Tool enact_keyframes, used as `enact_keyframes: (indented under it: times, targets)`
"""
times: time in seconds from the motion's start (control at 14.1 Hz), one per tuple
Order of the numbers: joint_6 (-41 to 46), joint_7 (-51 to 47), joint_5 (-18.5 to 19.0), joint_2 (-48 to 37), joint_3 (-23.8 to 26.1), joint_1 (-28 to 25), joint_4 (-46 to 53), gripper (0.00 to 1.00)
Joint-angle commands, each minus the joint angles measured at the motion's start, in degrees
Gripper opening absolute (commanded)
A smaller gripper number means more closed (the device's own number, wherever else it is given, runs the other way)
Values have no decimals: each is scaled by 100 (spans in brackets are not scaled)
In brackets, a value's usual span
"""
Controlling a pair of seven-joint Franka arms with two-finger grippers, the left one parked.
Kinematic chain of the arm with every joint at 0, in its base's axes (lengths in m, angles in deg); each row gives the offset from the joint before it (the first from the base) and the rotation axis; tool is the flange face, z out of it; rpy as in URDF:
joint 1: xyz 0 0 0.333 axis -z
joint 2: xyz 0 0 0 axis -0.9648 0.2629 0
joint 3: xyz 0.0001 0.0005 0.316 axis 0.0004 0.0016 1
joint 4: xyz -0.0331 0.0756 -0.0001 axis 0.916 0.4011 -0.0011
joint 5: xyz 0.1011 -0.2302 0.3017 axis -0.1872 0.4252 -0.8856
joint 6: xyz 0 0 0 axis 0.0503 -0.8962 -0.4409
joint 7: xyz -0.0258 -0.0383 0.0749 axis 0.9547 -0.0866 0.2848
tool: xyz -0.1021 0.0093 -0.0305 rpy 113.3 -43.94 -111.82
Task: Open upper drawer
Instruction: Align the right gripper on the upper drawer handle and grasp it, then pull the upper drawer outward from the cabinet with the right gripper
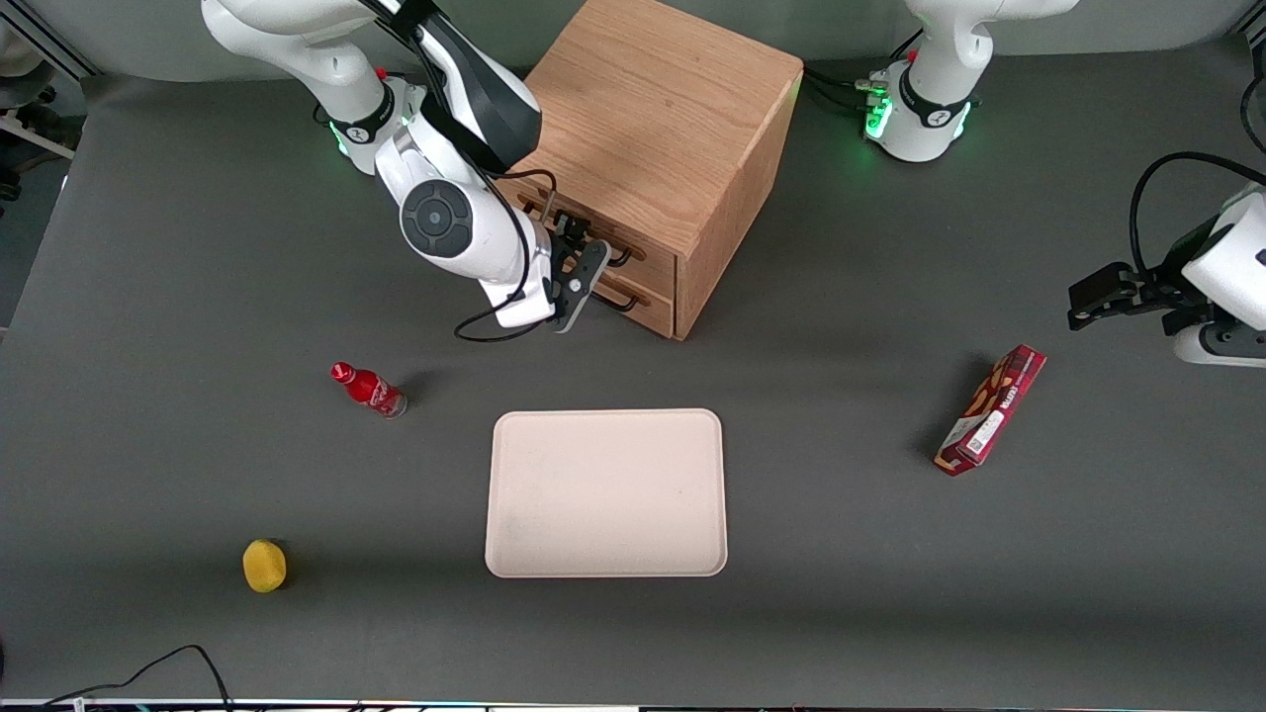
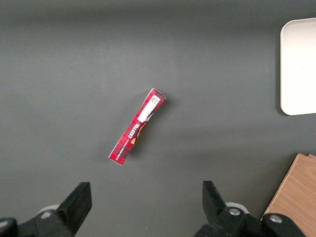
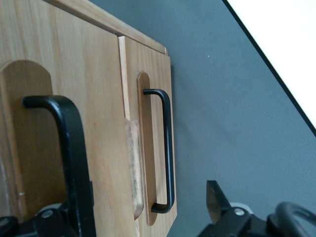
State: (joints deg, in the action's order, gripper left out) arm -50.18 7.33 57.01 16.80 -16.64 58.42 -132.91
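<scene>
A light oak cabinet (image 1: 653,109) stands at the table's back, its two drawer fronts facing the front camera at an angle. The upper drawer (image 1: 648,255) (image 3: 98,89) carries a black bar handle (image 3: 69,138). Below it is the lower drawer (image 1: 651,305) (image 3: 154,64) with a like handle (image 3: 169,148). My gripper (image 1: 584,272) (image 3: 146,197) is open, right in front of the drawer fronts. The upper handle runs across one finger and hides it, and the other finger (image 3: 215,200) hangs over the grey table. Nothing is gripped.
A beige tray (image 1: 605,492) (image 3: 286,44) lies nearer the front camera than the cabinet. A red bottle (image 1: 368,389) and a yellow fruit (image 1: 264,566) lie toward the working arm's end. A red snack box (image 1: 992,409) (image 2: 137,126) lies toward the parked arm's end.
</scene>
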Motion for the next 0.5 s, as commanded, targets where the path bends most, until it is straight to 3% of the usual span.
enact_keyframes:
  times: [0.0, 0.43]
  targets:
    - [-109, -186, 271, 147, -54, -36, 170, 100]
    - [-56, -142, 412, 340, -133, 60, 477, 100]
